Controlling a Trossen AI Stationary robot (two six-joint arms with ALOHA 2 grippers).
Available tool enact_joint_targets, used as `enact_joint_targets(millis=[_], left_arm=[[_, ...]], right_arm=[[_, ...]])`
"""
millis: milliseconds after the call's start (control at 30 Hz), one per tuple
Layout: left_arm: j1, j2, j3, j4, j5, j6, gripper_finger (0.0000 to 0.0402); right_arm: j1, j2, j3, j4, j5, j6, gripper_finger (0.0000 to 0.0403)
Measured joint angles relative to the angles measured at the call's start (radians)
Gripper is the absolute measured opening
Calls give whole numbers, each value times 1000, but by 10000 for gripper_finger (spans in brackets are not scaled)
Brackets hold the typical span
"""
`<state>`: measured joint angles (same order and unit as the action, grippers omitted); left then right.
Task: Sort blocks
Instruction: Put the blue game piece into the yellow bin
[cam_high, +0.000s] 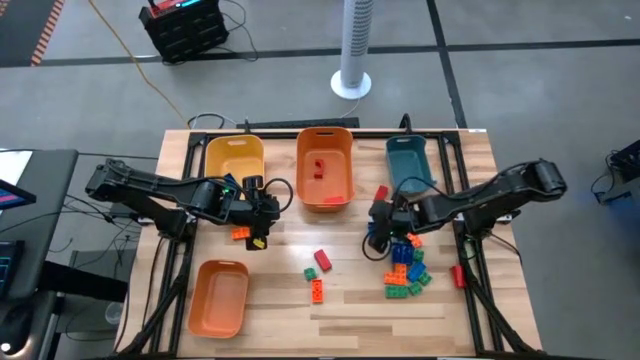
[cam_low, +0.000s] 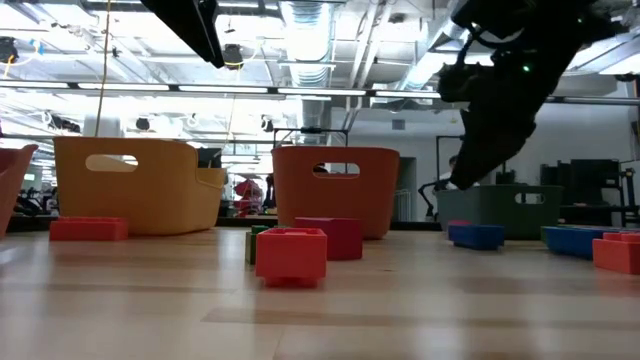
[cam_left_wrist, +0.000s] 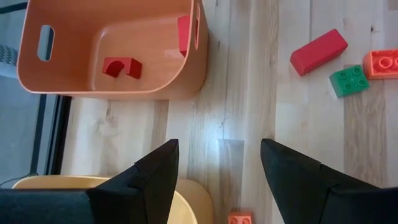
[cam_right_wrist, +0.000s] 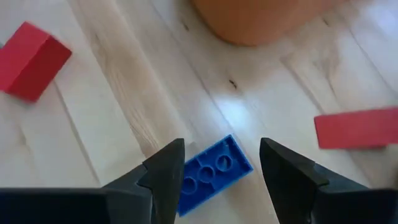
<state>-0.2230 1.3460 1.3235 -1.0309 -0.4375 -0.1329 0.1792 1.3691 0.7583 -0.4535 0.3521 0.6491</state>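
Right wrist view has my right gripper (cam_right_wrist: 221, 165) spread wide above the blue block (cam_right_wrist: 214, 171) on the table, so I'd drop straight, centre it, then close across its narrow sides.

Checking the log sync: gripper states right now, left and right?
Left gripper: open, holding nothing, above bare table near the orange bin.
Right gripper: open, holding nothing, over a blue block.
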Motion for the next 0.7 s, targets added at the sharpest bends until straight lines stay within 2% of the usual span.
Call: enact_joint_targets(millis=[167, 333, 533, 700], left_arm=[[0, 0, 0, -1, 0, 0, 221], [0, 0, 0, -2, 0, -4, 221], [0, 0, 0, -8, 15, -22, 221], [0, 0, 0, -11, 15, -40, 221]], right_arm=[[56, 118, 76, -102, 18, 143, 223], [118, 222, 155, -223, 122, 238, 224], [133, 240, 159, -206, 148, 291, 232], [133, 240, 95, -142, 177, 350, 232]])
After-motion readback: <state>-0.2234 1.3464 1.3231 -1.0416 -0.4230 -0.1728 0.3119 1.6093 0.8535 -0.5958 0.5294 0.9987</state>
